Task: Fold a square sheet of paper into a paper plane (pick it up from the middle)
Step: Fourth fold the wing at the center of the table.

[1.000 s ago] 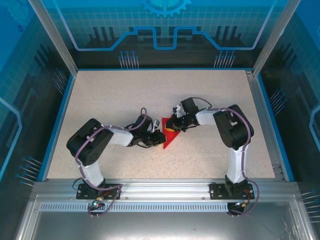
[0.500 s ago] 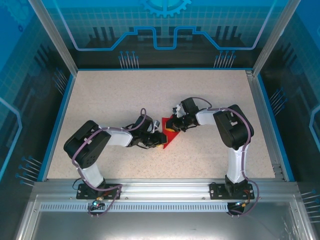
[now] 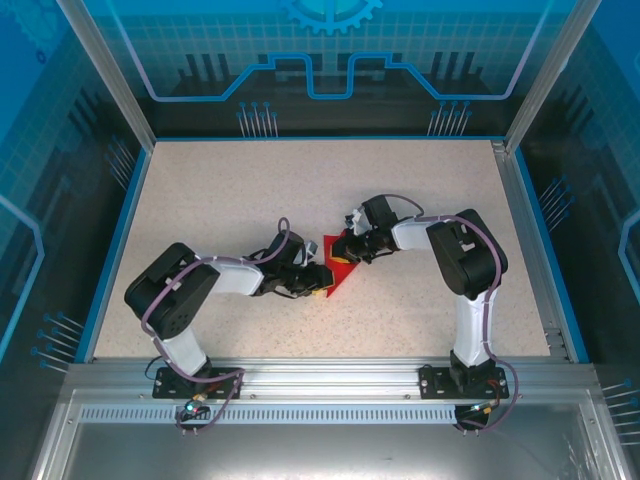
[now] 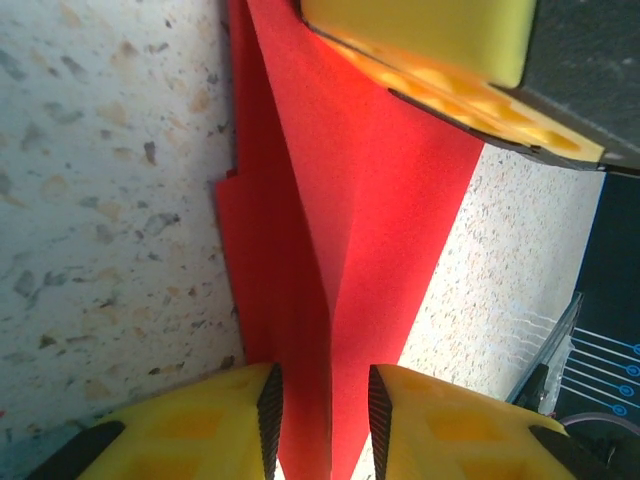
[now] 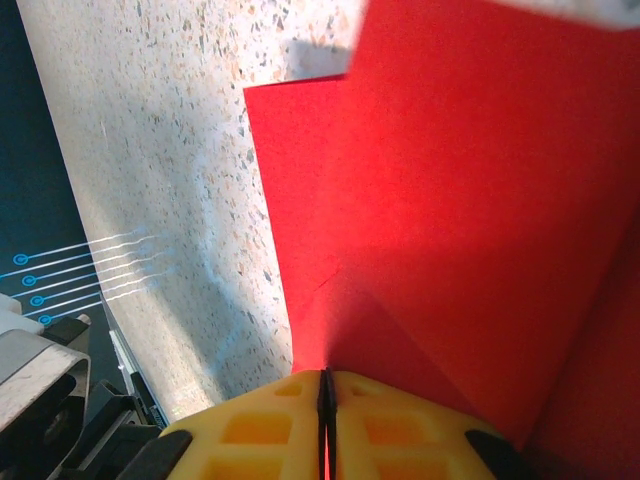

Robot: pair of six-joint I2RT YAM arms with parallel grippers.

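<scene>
The square sheet of paper (image 3: pixel 341 268), bright red, lies at the table's middle, folded into a narrow pointed shape with a raised centre crease (image 4: pixel 372 200). My left gripper (image 3: pixel 321 279) reaches in from the left. Its yellow jaws (image 4: pixel 320 425) stand apart on either side of the raised crease, with a small gap on each side. My right gripper (image 3: pixel 352 250) comes from the right and is shut on the paper's far end (image 5: pixel 325 400). The red paper (image 5: pixel 460 180) fans out from its closed fingertips. A right finger (image 4: pixel 450 40) shows at the top of the left wrist view.
The speckled tabletop (image 3: pixel 230 190) is bounded by a blue rim and aluminium frame posts (image 3: pixel 105 80). Both arms' elbows rest low over the table, left (image 3: pixel 170 290) and right (image 3: pixel 465 255). Free room lies toward the back of the table.
My left gripper's jaws have parted from the paper's crease, and the left elbow has shifted slightly left. The right gripper has stayed shut on the paper.
</scene>
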